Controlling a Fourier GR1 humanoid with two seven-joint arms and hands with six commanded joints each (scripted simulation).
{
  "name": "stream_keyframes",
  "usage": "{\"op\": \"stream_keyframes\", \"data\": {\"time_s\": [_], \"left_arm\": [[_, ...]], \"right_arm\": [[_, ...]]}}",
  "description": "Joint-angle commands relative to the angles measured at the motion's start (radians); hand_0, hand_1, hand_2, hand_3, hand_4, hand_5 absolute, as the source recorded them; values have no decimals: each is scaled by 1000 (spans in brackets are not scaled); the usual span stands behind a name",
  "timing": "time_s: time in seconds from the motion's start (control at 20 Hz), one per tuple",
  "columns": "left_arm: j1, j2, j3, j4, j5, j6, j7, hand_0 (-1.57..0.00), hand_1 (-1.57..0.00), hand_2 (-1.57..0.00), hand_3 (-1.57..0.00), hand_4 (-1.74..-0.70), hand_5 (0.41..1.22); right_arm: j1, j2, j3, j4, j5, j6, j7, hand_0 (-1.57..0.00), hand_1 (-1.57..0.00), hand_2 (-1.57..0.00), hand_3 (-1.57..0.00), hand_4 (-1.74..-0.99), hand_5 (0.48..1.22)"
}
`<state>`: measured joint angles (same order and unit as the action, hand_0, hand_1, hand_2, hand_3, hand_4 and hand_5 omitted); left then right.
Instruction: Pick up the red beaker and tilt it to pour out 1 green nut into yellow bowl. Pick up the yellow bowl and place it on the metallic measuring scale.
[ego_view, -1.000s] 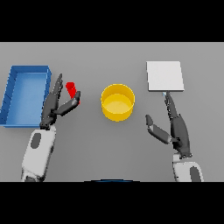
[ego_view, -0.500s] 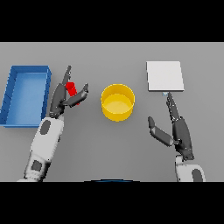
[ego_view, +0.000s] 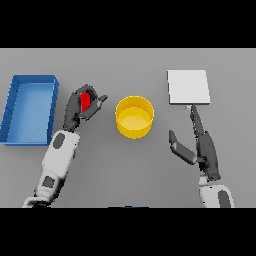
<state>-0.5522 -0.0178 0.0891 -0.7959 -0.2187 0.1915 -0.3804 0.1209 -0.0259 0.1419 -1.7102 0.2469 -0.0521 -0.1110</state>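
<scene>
Change: left hand (ego_view: 80, 107) moved up and inward since a second earlier, from fingers merely beside the red beaker (ego_view: 85, 101) to fingers wrapped about it.
Meaning: grasp judged made; lift and tilt toward the yellow bowl (ego_view: 134, 116) judged next, pour not yet begun.
Left fingers: curled round the red beaker, thumb on the bowl-ward side, fingers on the far side.
Red beaker: small, bright red, mostly in view between thumb and fingers; green nut not visible; off the table or not, impossible to tell.
Yellow bowl: just past the left thumb tip, apart from it, upright, nothing seen inside.
Right hand (ego_view: 202, 147): fingers straight and relaxed, holding nothing, thumb spread toward the bowl.
Metallic measuring scale (ego_view: 188, 86): flat pale square, just beyond the right fingertips, bare.
Blue tray (ego_view: 13, 101): behind the left fingers' backs, well apart from the bowl.
</scene>
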Motion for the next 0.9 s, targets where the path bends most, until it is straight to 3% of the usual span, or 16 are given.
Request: {"op": "stream_keyframes", "data": {"time_s": [0.0,0.05,0.15,0.3,0.55,0.85], "left_arm": [[0,-1,4,5,6,-1,-13,-1162,-1176,-1173,-997,-1601,1073],[-2,0,8,7,10,0,-13,-1244,-1255,-1253,-1111,-1572,1103],[5,-9,11,-3,18,11,-21,-1361,-1369,-1367,-1277,-1633,1125],[4,7,10,-35,23,14,24,-1464,-1467,-1467,-1420,-1686,1129],[-12,53,-50,-129,-30,4,87,-1536,-1537,-1537,-1522,-1723,1127],[-62,173,-252,-222,-256,-52,239,-1559,-1560,-1560,-1555,-1735,1132]], "right_arm": [[3,-1,-2,-4,-2,0,-2,1,1,1,1,-1233,688],[2,4,3,-4,0,-2,-6,1,1,1,1,-1233,686],[-11,2,-4,5,0,-6,-1,1,1,1,1,-1219,680],[1,4,12,-2,28,-16,-10,1,1,1,1,-1186,670],[-22,-5,3,27,51,-34,-10,1,1,1,1,-1116,656],[-3,-17,3,2,52,-29,-19,1,1,1,1,-1092,663]]}}
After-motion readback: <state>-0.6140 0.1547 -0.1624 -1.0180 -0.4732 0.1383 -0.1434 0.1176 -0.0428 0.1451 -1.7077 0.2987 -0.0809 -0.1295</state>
